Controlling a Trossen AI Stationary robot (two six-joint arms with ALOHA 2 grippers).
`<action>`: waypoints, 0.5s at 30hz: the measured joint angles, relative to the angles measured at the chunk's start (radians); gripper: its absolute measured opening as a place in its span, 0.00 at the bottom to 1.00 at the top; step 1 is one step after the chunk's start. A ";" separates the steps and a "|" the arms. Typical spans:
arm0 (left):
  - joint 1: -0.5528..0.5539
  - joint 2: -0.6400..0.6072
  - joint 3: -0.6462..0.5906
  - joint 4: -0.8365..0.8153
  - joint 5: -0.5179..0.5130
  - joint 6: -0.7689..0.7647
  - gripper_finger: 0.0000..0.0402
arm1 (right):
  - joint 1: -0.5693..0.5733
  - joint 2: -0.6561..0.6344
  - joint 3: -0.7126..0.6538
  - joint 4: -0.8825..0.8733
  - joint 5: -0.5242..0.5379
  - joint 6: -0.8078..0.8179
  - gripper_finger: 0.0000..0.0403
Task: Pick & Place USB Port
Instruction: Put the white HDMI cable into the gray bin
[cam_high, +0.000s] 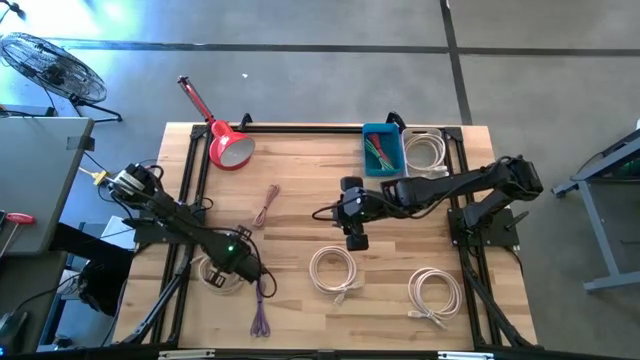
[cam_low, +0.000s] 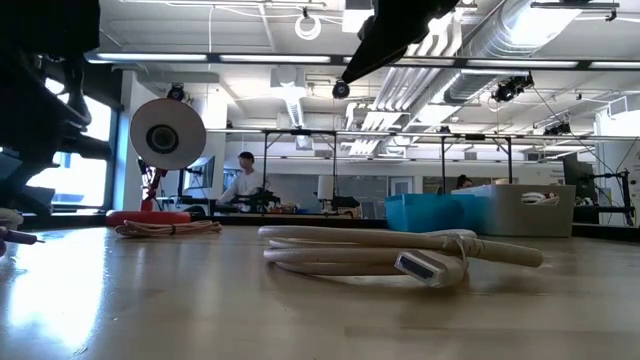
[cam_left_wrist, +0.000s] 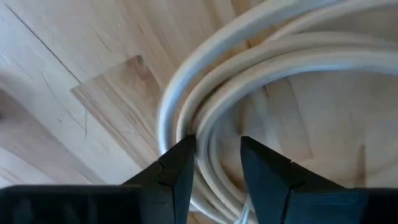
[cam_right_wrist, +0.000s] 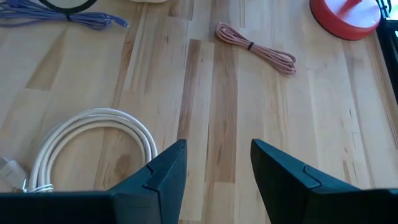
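Observation:
A white coiled USB cable (cam_high: 212, 274) lies on the wooden table near the front left. My left gripper (cam_high: 238, 262) is down at it and part open around its strands; the left wrist view shows the coil (cam_left_wrist: 249, 56) flat on the wood. My right gripper (cam_high: 356, 243) hangs open and empty over the middle of the table, fingers (cam_right_wrist: 217, 168) pointing down and to the left. A second white coil (cam_high: 335, 270) lies just nearer than it and also shows in the right wrist view (cam_right_wrist: 93, 143) and the low view (cam_low: 400, 255). My left gripper has strands of the coil's rim (cam_left_wrist: 208, 146) between its two fingers, which come from above and lie across the strands. More than one strand runs through the gap. The rest of the coil lies flat on the table.
A third white coil (cam_high: 435, 292) lies front right. A blue bin (cam_high: 383, 150) and a white bin (cam_high: 427, 150) holding cables stand at the back right. A red lamp (cam_high: 228, 145) stands back left, a pink cable (cam_high: 265, 205) mid-table, a purple cable (cam_high: 262, 310) at the front.

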 joint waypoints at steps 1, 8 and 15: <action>0.000 -0.002 -0.009 0.013 -0.002 0.000 0.32 | 0.000 0.000 0.000 0.000 0.000 0.004 0.42; 0.000 -0.003 -0.049 0.056 -0.042 -0.037 0.29 | 0.000 0.000 0.000 0.000 0.000 0.013 0.42; 0.000 -0.003 -0.051 0.047 -0.059 -0.059 0.04 | 0.000 0.000 0.000 0.000 0.000 0.016 0.42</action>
